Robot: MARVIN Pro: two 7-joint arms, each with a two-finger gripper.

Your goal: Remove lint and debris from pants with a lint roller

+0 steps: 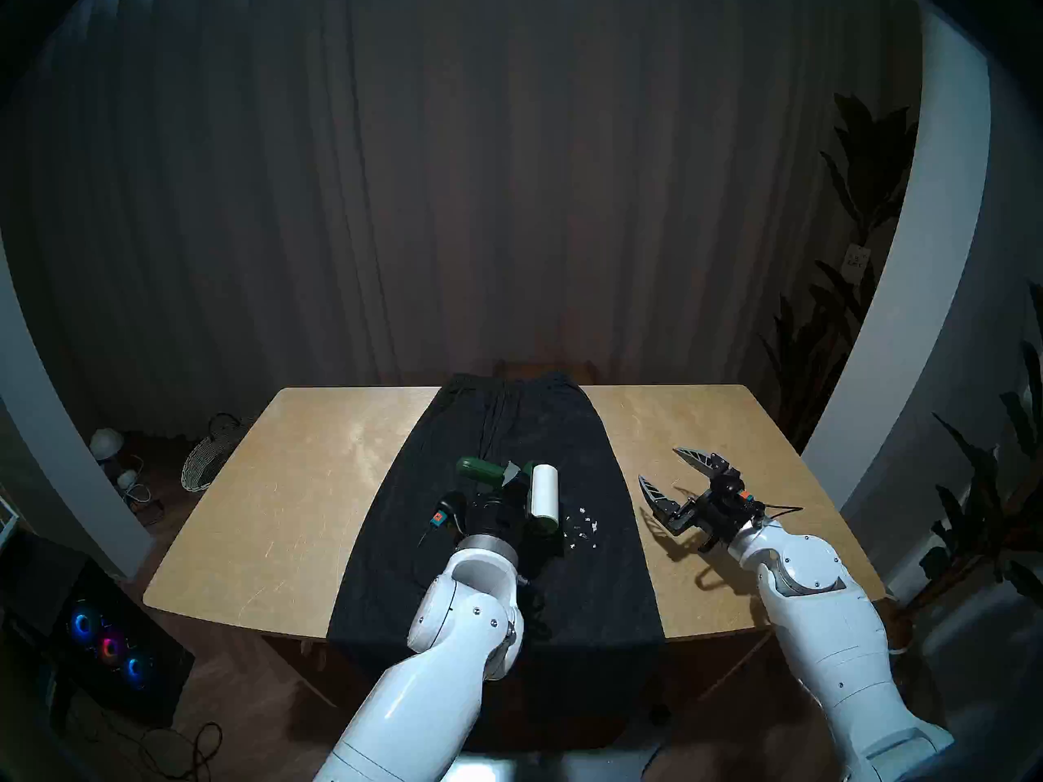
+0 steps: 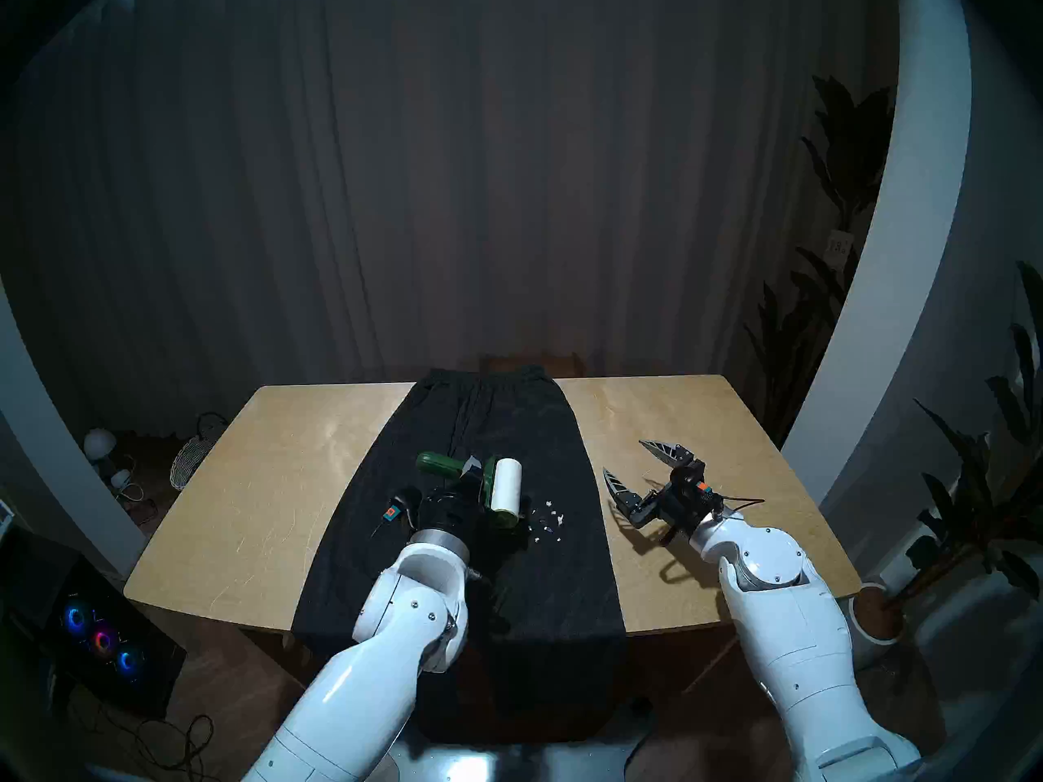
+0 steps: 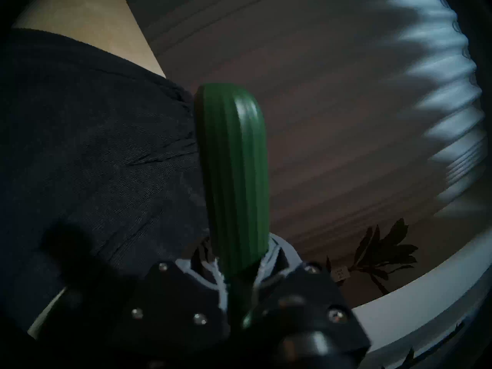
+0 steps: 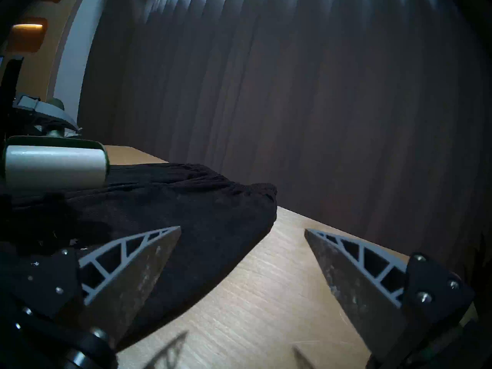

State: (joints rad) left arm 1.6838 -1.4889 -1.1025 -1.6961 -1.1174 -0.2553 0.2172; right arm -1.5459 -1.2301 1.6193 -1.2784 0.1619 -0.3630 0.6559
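The dark pants (image 1: 508, 425) lie lengthwise down the middle of the wooden table (image 1: 310, 482), waistband at the far edge. My left gripper (image 1: 511, 477) is shut on the lint roller's dark green handle (image 3: 234, 174). The white roll (image 1: 543, 490) sits low over the cloth; whether it touches I cannot tell. Small white flecks of lint and debris (image 1: 581, 524) lie on the pants just right of the roll's near end. My right gripper (image 1: 660, 470) stands open and empty over bare table, right of the pants. In the right wrist view the roll (image 4: 53, 164) is at the far left, above the pants (image 4: 186, 206).
A woven basket (image 1: 203, 465) and lamps sit on the floor at the left. A computer case with glowing fans (image 1: 107, 645) stands near left. Potted plants (image 1: 846, 312) rise at the right. A dark curtain hangs behind the table.
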